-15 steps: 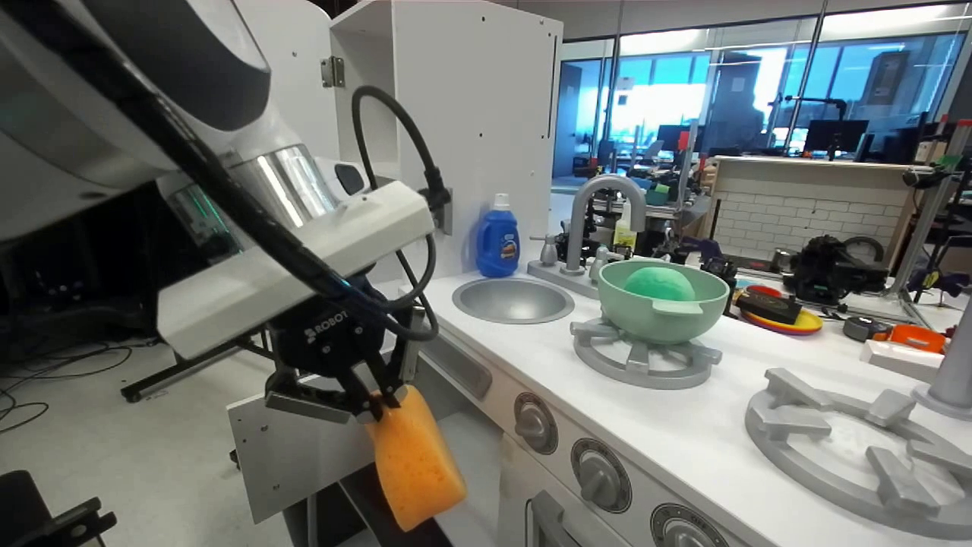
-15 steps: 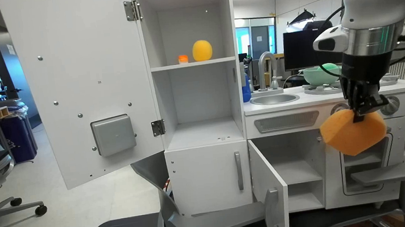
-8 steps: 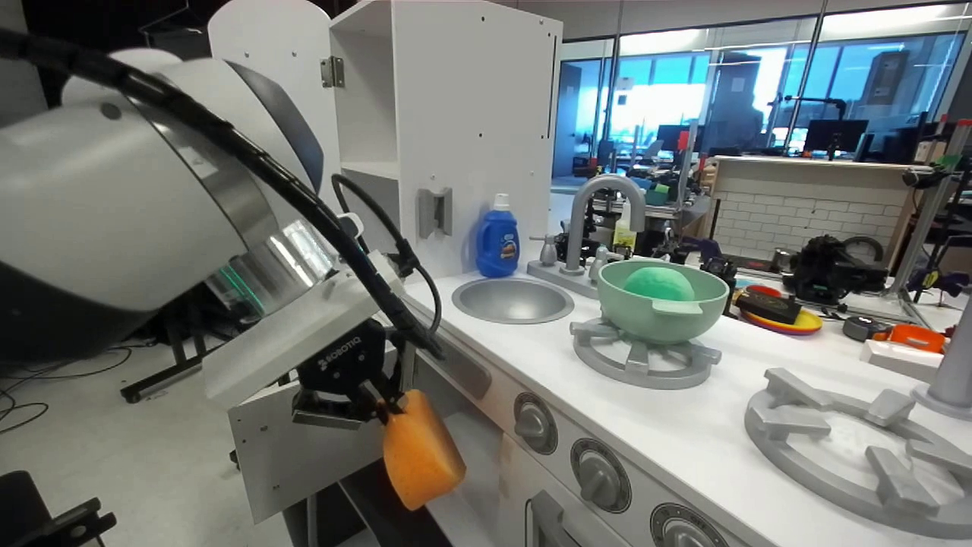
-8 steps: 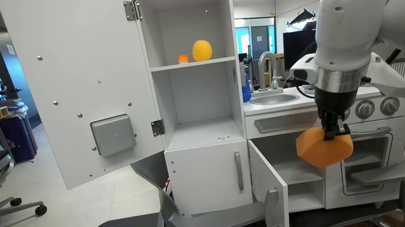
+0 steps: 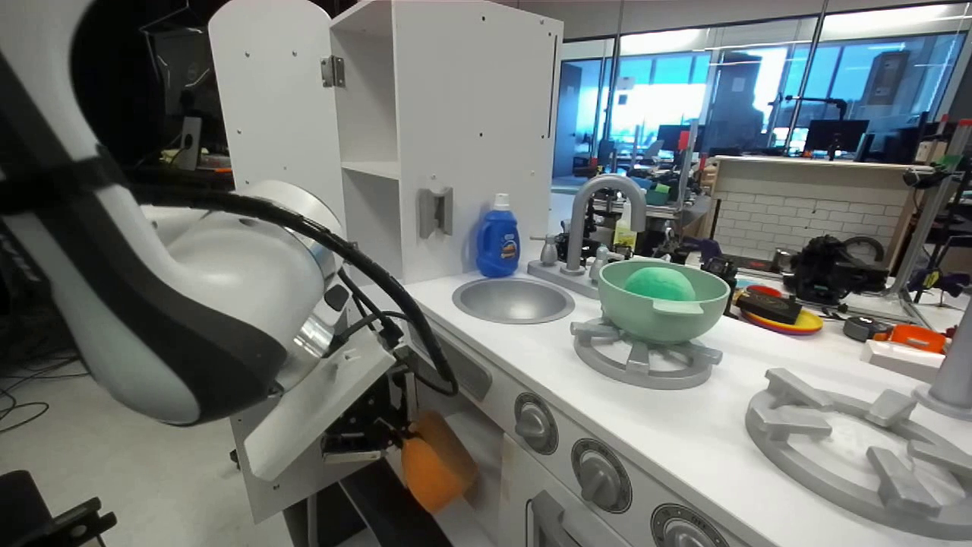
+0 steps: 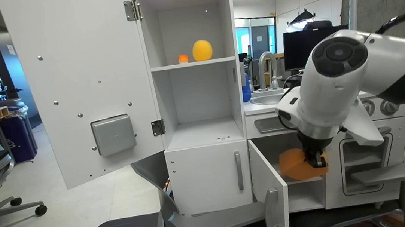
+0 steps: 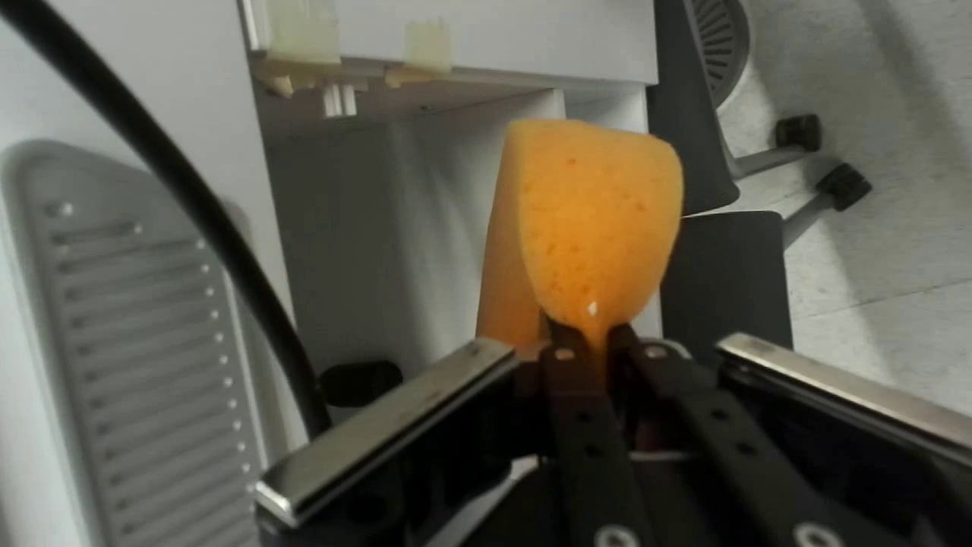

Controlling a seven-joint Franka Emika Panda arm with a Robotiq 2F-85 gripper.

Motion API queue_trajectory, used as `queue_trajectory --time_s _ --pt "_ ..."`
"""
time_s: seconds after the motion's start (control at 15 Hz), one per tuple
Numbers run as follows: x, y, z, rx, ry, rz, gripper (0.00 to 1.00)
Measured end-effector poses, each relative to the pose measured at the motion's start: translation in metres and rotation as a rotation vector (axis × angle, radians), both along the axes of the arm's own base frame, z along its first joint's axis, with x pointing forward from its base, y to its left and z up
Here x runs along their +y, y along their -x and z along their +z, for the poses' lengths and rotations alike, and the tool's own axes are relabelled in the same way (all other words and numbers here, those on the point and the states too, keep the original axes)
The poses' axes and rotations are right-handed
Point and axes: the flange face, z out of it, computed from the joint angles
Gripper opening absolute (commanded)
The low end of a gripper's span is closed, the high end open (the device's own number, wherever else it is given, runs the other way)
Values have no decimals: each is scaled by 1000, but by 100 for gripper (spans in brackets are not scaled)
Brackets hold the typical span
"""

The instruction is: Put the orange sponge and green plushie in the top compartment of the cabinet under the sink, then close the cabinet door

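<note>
My gripper (image 7: pixel 596 342) is shut on the orange sponge (image 7: pixel 600 220), pinching its near end in the wrist view. In an exterior view the sponge (image 6: pixel 296 163) is at the opening of the top compartment under the sink, in its shade; how deep it is I cannot tell. The cabinet door (image 6: pixel 271 191) stands open to the left of the sponge. The shelf (image 6: pixel 305 180) shows below it. The green plushie (image 5: pixel 659 284) sits in a pale green bowl (image 5: pixel 661 323) on a burner; the arm hides it in an exterior view. My gripper also shows there (image 6: pixel 314 160).
A tall white cabinet (image 6: pixel 206 150) stands left of the sink (image 6: pixel 267 100), its big door (image 6: pixel 86 80) open. A yellow object (image 6: pixel 202 50) and small orange jar (image 6: pixel 183 59) sit on its shelf. A grey chair (image 6: pixel 221 222) is in front. A blue bottle (image 5: pixel 498 239) stands by the sink.
My gripper has moved down and in toward the under-sink opening with the sponge, leftward in an exterior view. The sponge is now in shade. The cabinet door, bowl and plushie have not moved.
</note>
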Motion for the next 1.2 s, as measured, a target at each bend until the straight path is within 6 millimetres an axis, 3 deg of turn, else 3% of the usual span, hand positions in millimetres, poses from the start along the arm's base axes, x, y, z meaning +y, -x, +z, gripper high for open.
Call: queue_trajectory --time_s 0.27,0.47,0.87,1.2 --pt "-4 -16 -46 -90 52 15 2" --pt "-1 -28 -67 -150 92 19 2" --pt "5 -54 -77 -259 141 6 2" --pt "5 -59 -87 -318 143 12 2"
